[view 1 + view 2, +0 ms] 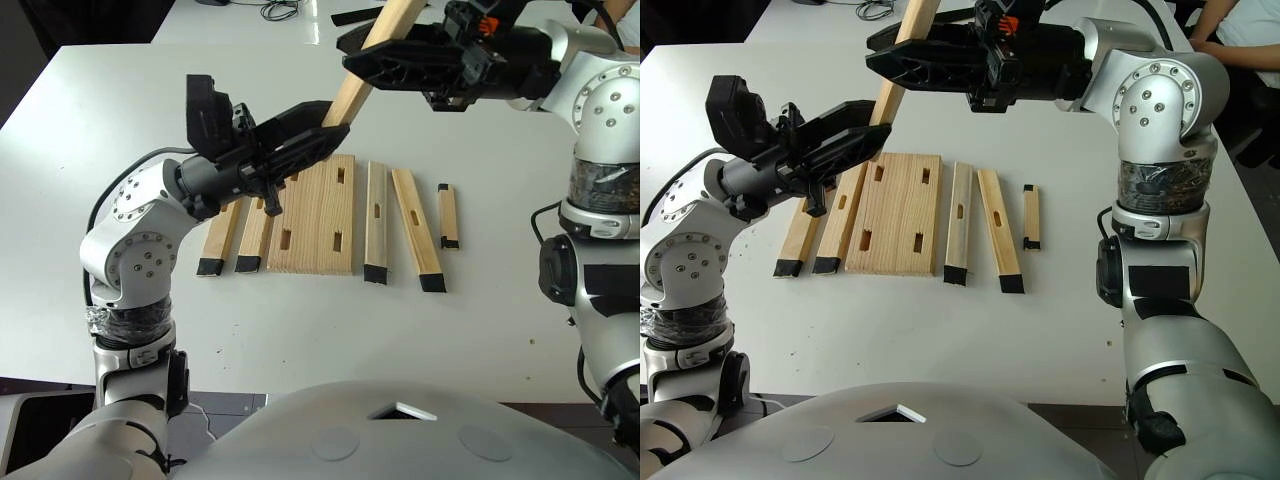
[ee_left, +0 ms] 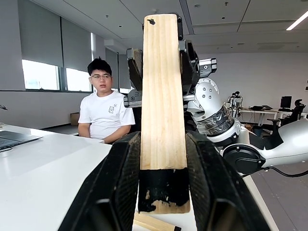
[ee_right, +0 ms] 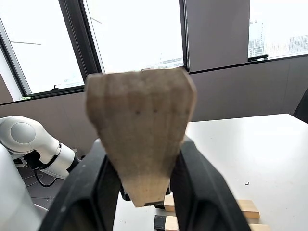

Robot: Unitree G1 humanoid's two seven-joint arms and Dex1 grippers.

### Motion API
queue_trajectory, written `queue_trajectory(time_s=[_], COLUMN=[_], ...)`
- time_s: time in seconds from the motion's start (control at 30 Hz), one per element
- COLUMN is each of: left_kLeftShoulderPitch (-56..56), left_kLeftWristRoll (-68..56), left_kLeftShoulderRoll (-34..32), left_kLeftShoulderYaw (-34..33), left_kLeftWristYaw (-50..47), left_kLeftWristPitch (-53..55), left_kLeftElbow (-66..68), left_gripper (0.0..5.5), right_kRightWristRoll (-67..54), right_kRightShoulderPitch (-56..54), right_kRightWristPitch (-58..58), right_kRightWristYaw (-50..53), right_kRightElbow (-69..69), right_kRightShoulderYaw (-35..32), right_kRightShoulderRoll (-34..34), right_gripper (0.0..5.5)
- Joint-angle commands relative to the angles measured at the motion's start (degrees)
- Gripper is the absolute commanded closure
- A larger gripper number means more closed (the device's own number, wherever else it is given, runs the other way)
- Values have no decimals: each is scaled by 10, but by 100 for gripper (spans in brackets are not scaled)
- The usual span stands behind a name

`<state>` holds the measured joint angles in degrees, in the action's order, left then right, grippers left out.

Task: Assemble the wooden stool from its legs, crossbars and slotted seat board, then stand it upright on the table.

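A wooden crossbar (image 1: 365, 65) with a black tip hangs tilted in the air above the table's far side. My left gripper (image 1: 322, 132) is shut on its lower, black-tipped end (image 2: 162, 187). My right gripper (image 1: 892, 55) is shut on its upper part (image 3: 139, 139). Below them the slotted seat board (image 1: 315, 215) lies flat on the white table (image 1: 100, 120). Two legs (image 1: 222, 235) (image 1: 255, 235) lie at its left, partly under my left arm. Two more legs (image 1: 376, 220) (image 1: 417, 228) and a short crossbar (image 1: 447, 215) lie at its right.
Cables (image 1: 280, 10) and a dark flat object (image 1: 355, 17) lie on the table behind, beyond the far edge. Bare tabletop stretches in front of the parts and out to the far left.
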<state>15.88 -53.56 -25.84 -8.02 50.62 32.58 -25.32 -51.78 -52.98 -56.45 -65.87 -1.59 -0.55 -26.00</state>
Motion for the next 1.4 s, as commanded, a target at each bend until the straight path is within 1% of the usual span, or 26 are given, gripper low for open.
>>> queue_trajectory(time_s=[0.03, 0.27, 0.3, 0.33, 0.5, 0.57, 0.7, 0.77, 0.8, 0.87, 0.97, 1.03, 1.1, 1.2, 1.3, 1.4], left_kLeftShoulderPitch=[-17, 4, 9, 13, 14, 8, -18, -30, -28, -4, 59, 93, 111, 140, 140, 136], left_kLeftWristRoll=[25, 38, 36, 36, 51, 58, 65, 57, 59, 85, 151, 204, 246, 307, 341, 364], left_kLeftShoulderRoll=[-22, -11, -8, -7, -13, -18, -20, -2, 17, 76, 181, 224, 244, 258, 270, 270], left_kLeftShoulderYaw=[9, 18, 19, 19, 14, 11, 3, -12, -20, -27, -42, -46, -38, -18, -40, -53], left_kLeftWristYaw=[14, -26, -34, -43, -65, -60, -64, -105, -141, -250, -447, -547, -596, -631, -680, -698], left_kLeftWristPitch=[-7, -12, -7, -4, -8, -15, -16, -10, -13, -27, -64, -81, -95, -125, -143, -171], left_kLeftElbow=[14, 36, 42, 48, 58, 55, 49, 44, 43, 57, 109, 145, 167, 208, 230, 225], left_gripper=[419, 419, 381, 375, 290, 287, 287, 287, 287, 287, 287, 287, 287, 287, 287, 287], right_kRightWristRoll=[-14, -11, -9, -7, 19, 55, 154, 186, 203, 233, 262, 274, 275, 273, 303, 343], right_kRightShoulderPitch=[0, 27, 32, 37, 53, 57, 74, 81, 87, 106, 156, 194, 224, 255, 246, 242], right_kRightWristPitch=[-5, 11, 14, 18, 52, 91, 204, 241, 259, 290, 318, 332, 331, 323, 348, 405], right_kRightWristYaw=[1, 37, 43, 49, 72, 74, 71, 58, 49, 31, 7, -7, -12, -13, -35, -68], right_kRightElbow=[8, 30, 32, 34, 28, 2, -80, -108, -115, -115, -82, -51, -27, 0, -15, -51], right_kRightShoulderYaw=[-17, -33, -36, -39, -43, -39, -39, -35, -27, -7, 27, 48, 58, 57, 84, 109], right_kRightShoulderRoll=[-5, 9, 11, 14, 13, 2, -41, -62, -69, -79, -87, -93, -94, -103, -105, -119], right_gripper=[419, 419, 419, 419, 419, 419, 419, 419, 419, 419, 419, 419, 419, 419, 419, 419])
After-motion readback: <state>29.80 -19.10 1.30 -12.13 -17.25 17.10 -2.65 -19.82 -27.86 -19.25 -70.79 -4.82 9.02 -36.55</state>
